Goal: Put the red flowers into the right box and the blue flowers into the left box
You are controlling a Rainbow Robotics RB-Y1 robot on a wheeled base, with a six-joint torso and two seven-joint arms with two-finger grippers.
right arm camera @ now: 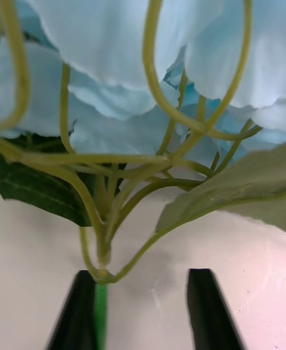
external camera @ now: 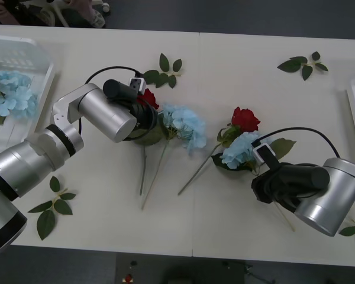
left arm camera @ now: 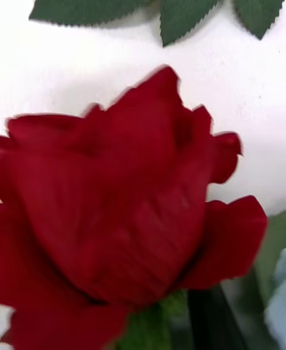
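On the white worktop point(external camera: 236, 225): my right gripper point(right arm camera: 143, 308), spread, straddles the stem of a pale blue hydrangea puff point(right arm camera: 119, 40); leaves may snag. My left gripper point(left arm camera: 205, 323), state untellable, meets a deep-red fabric rose point(left arm camera: 125, 207); neighbouring stems could tangle.

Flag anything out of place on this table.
Nothing is spilled or broken. One oddity: the left gripper is at a red rose and the right gripper at a blue flower, each opposite its target box.
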